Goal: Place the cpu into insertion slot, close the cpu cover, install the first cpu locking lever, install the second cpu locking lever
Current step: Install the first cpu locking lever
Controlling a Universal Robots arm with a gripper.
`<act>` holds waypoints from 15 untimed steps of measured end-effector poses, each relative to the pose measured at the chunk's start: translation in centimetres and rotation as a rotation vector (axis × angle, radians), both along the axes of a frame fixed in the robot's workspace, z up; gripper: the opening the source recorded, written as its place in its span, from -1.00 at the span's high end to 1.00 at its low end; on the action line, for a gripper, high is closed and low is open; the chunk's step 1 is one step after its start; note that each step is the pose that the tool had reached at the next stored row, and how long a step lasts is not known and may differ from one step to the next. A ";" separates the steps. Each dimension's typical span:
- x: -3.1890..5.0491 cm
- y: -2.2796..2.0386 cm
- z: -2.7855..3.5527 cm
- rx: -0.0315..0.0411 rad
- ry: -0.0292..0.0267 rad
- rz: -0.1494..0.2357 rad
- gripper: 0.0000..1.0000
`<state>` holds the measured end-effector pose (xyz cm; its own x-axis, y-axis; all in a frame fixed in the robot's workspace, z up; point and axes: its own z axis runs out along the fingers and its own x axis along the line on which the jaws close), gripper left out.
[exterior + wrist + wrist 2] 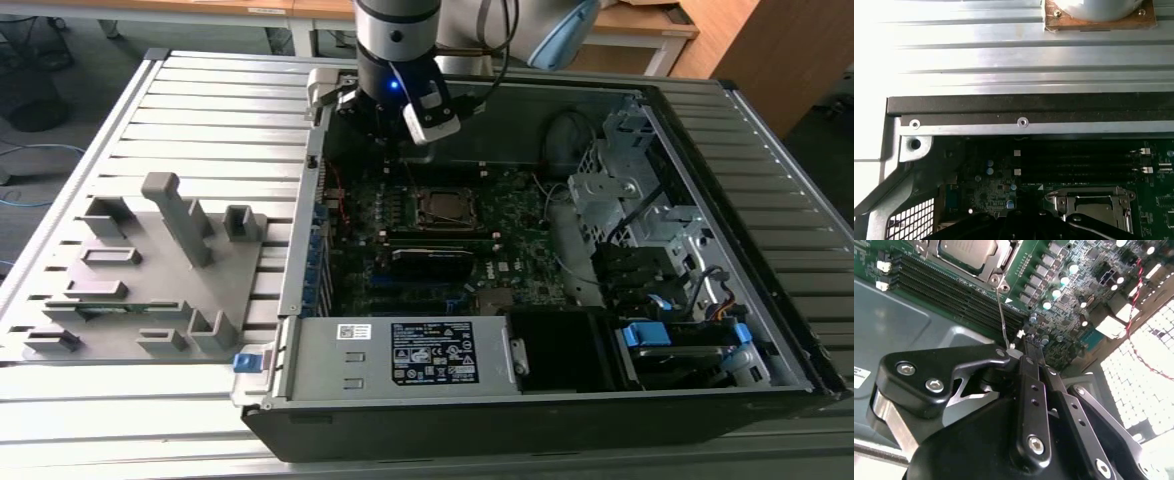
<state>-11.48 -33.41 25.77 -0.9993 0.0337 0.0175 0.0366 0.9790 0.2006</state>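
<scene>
- Exterior view: the arm comes down at top centre. Its gripper point(387, 140) is inside the open computer case point(534, 425), just above the insertion slot point(442, 226) at mid-frame, and the cpu point(441, 208) sits in that slot. A grey fixture tray point(147, 290) lies on the slatted table point(214, 90) at the exterior view's left. The power supply box point(400, 355) is at lower middle.
- Second wrist view: the fingers point(1029, 370) are pressed together, empty, just beside the free end of a thin wire locking lever point(1003, 315) that rises from the slot's corner. The cpu's silver top shows through the cpu cover point(1002, 257). Memory slots point(954, 295) run between slot and gripper.
- First wrist view: the cover lies flat over the slot, beside the memory slots.
</scene>
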 end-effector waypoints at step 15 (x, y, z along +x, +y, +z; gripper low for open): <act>2.07 0.00 -0.45 0.0075 0.0005 0.000 0.80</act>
<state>-9.41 -33.41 25.32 -0.9993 0.0336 0.0183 0.0367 0.9775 0.2079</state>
